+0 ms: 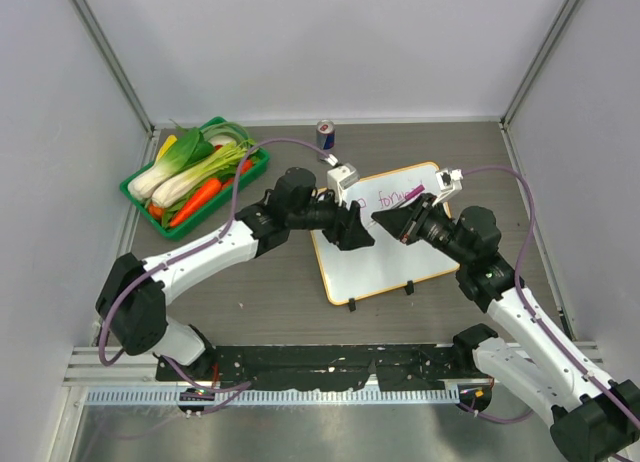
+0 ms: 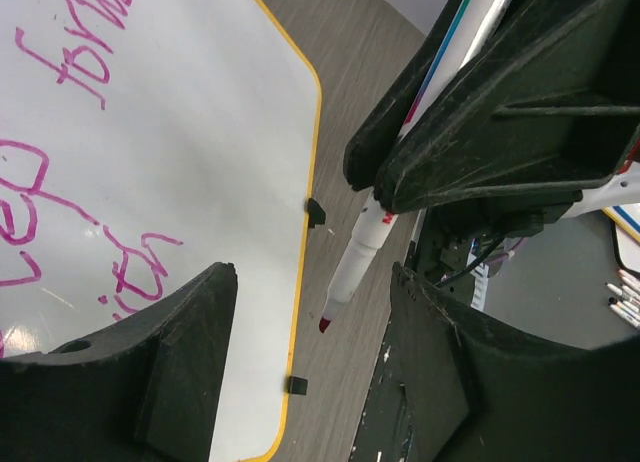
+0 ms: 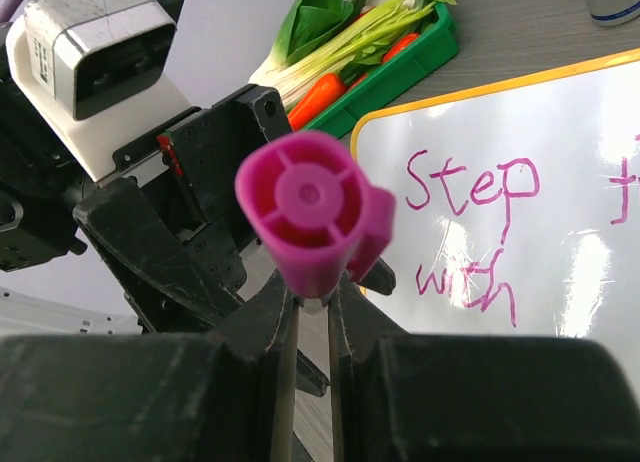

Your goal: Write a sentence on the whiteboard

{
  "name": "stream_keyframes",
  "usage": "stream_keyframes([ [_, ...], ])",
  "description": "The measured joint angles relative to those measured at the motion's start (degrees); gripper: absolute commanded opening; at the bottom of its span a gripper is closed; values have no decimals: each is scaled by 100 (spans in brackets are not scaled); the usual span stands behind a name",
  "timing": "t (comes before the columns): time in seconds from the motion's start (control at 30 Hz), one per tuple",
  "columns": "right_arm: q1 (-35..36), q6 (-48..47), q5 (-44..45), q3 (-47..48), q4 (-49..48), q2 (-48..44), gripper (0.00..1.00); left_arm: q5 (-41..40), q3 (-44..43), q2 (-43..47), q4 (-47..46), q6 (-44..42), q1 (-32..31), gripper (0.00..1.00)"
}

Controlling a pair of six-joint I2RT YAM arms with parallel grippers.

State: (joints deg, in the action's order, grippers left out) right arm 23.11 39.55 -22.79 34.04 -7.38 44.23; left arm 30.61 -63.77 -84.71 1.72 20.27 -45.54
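The whiteboard (image 1: pixel 385 252) lies flat mid-table, with an orange rim. The sentence (image 3: pixel 470 187) on it is pink handwriting: "Step" over "with" shows in the right wrist view, and "forw" (image 1: pixel 397 195) in the top view. My right gripper (image 3: pixel 312 300) is shut on a white marker (image 2: pixel 362 252). The marker's magenta cap (image 3: pixel 310 207) sits on its back end, and its dark red tip hangs over the board. My left gripper (image 2: pixel 312 274) is open, both fingers over the board. The marker tip sits between them, untouched.
A green tray (image 1: pixel 135 192) of bok choy and carrots stands at the back left. A drink can (image 1: pixel 325 134) stands behind the board. Two black clips (image 2: pixel 315 212) sit on the board's near edge. Both arms meet over the board's middle, and grey walls close in three sides.
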Motion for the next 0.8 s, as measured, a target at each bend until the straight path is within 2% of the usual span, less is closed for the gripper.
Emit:
stream_keyframes([
  [0.23, -15, 90, -160, 0, -83, 2, 1, 166, -72, -46, -293, 4, -11, 37],
  [0.3, -37, 98, -181, -4, -111, 2, 1, 216, -96, -59, -348, -7, -15, 22],
  [0.43, -72, 120, -203, -20, -116, 2, 1, 319, -101, -59, -385, -66, -22, 0],
  [0.53, -85, 177, -232, -20, -116, 7, 4, 422, -101, -55, -385, -201, -31, 0],
  [0.8, -85, 192, -273, -20, -131, 4, 42, 341, -28, 85, -352, -262, -66, 0],
])
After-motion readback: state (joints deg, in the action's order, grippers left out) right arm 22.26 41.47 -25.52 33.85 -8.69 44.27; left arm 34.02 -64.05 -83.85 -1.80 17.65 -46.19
